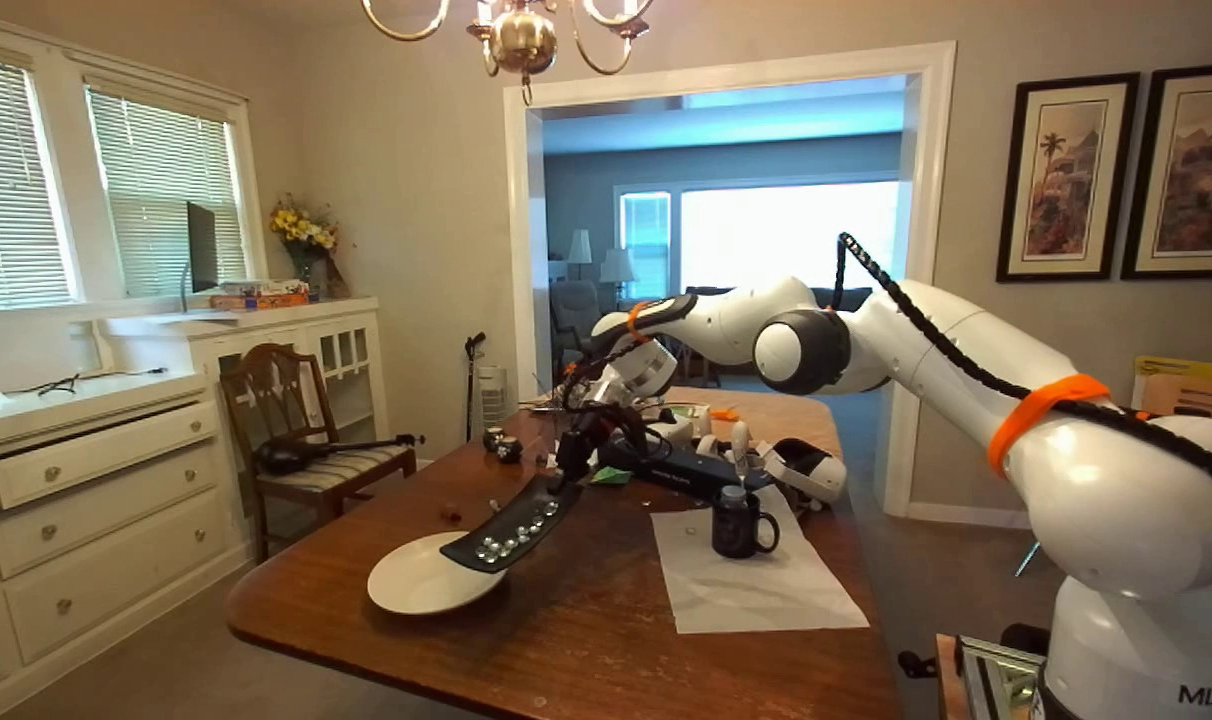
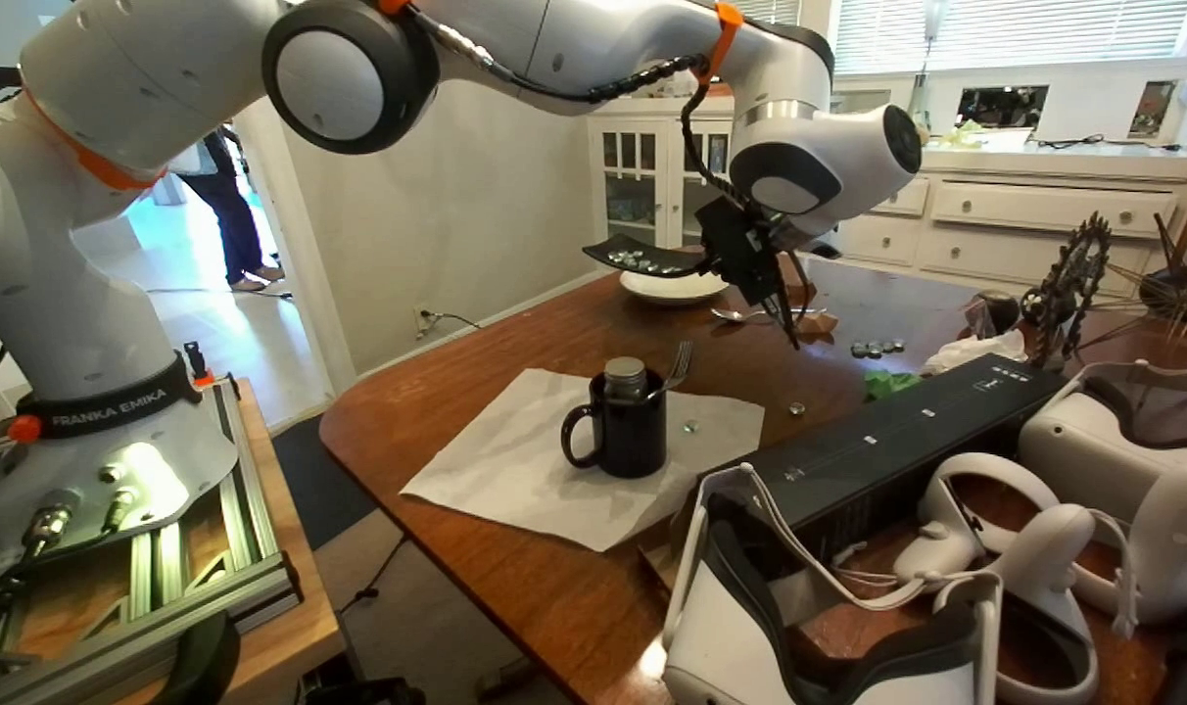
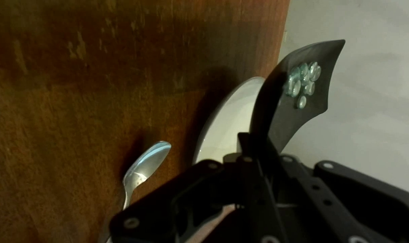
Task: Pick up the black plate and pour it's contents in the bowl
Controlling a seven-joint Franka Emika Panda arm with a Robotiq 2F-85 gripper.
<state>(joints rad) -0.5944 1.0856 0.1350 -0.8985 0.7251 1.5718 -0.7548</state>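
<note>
The black plate (image 1: 554, 500) is a curved oblong tray, held by one end above the table. It also shows in the wrist view (image 3: 289, 116). The contents, several clear greenish glass beads (image 1: 506, 545), rest on the plate; they also show in the wrist view (image 3: 304, 79). The bowl (image 1: 416, 585), a white shallow dish, sits on the table below the plate's free end. The plate partly covers it in the wrist view (image 3: 226, 130). My gripper (image 3: 258, 146) is shut on the plate's near end; it also shows in an exterior view (image 2: 716, 257).
A black mug (image 2: 633, 431) with a jar and fork stands on white paper (image 2: 515, 470). A spoon (image 3: 150, 162) lies beside the bowl. A long dark box (image 2: 897, 431), white headsets (image 2: 740, 627) and loose beads (image 2: 878, 349) lie on the table (image 1: 586, 640).
</note>
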